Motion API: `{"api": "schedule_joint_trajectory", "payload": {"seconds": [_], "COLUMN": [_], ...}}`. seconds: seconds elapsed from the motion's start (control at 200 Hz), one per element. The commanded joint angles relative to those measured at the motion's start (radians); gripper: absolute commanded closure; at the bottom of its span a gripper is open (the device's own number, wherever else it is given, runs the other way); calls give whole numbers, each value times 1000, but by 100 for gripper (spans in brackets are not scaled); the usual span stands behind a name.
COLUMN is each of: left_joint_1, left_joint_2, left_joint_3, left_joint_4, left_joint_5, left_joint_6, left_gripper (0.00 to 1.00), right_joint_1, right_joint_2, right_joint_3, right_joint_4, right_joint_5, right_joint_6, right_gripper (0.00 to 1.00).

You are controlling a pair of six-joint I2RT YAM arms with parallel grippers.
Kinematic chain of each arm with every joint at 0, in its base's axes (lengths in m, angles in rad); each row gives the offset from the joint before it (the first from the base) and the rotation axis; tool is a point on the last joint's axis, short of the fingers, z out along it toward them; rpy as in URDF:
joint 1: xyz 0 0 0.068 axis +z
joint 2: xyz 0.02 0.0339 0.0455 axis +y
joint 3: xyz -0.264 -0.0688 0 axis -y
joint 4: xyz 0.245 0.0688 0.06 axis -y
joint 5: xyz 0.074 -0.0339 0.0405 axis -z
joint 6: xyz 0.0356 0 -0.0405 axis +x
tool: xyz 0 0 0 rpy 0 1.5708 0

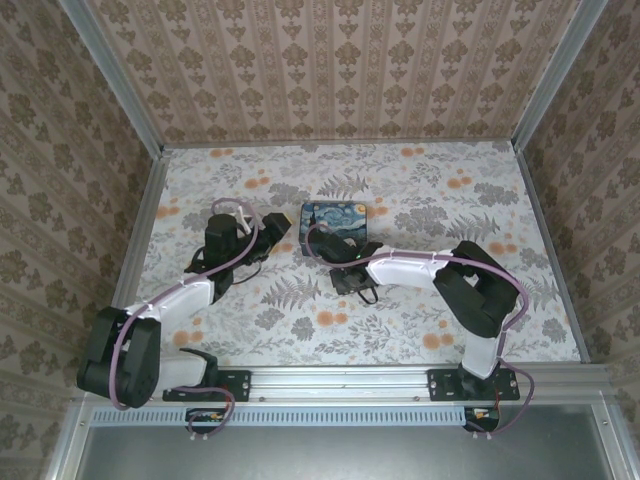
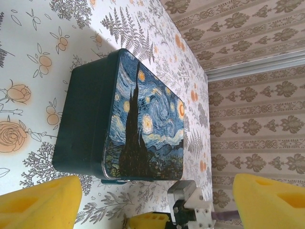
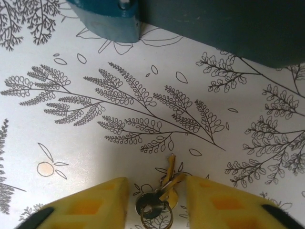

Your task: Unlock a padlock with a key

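One padlock, blue-grey and small, lies on the flowered table just beside the dark side wall of the one painted box. My right wrist view cuts off its upper part, so I cannot tell how its shackle stands.

Out from the box, past the padlock and well apart from it, one ring lies flat on the table. It carries what look like two brass keys, their blades pointing back toward the box.

My right claw stands narrow around that bunch, one yellow finger on each side. The keys sit close against one finger, while a sliver of table shows between the ring and the other, so nothing is pinched. From above, this claw sits at the box's near edge.

My left claw gapes wide and holds nothing, its two yellow fingers framing the box's starry lid. From above it lies near the box's left side, apart from it.
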Motion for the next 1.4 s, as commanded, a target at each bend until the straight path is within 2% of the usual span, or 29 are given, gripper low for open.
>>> {"api": "schedule_joint_trajectory", "payload": {"seconds": [0.0, 0.165, 0.54, 0.74, 0.89, 1.045, 1.395], "left_joint_1": [8, 10, -5, -69, -142, -179, -232], "left_joint_2": [3, 3, 2, 32, 102, 167, 321], "left_joint_3": [-9, -9, 33, 79, 113, 127, 101], "left_joint_4": [37, 35, -56, -93, -41, 19, 336], "left_joint_5": [29, 32, 34, 32, 41, 38, 49], "left_joint_6": [-11, -13, 6, 0, -46, -98, -385], "left_gripper": [16, 16, 15, 15, 16, 17, 21], "right_joint_1": [26, 25, -68, -122, -158, -182, -196], "right_joint_2": [25, -25, -259, -367, -425, -433, -459], "right_joint_3": [-13, -61, -170, -199, -202, -198, -184], "right_joint_4": [-10, 22, 157, 236, 293, 335, 424], "right_joint_5": [-31, -48, -200, -306, -374, -417, -444], "right_joint_6": [12, 35, 68, 106, 140, 171, 237], "right_gripper": [76, 100, 100, 100, 100, 100, 100]}}
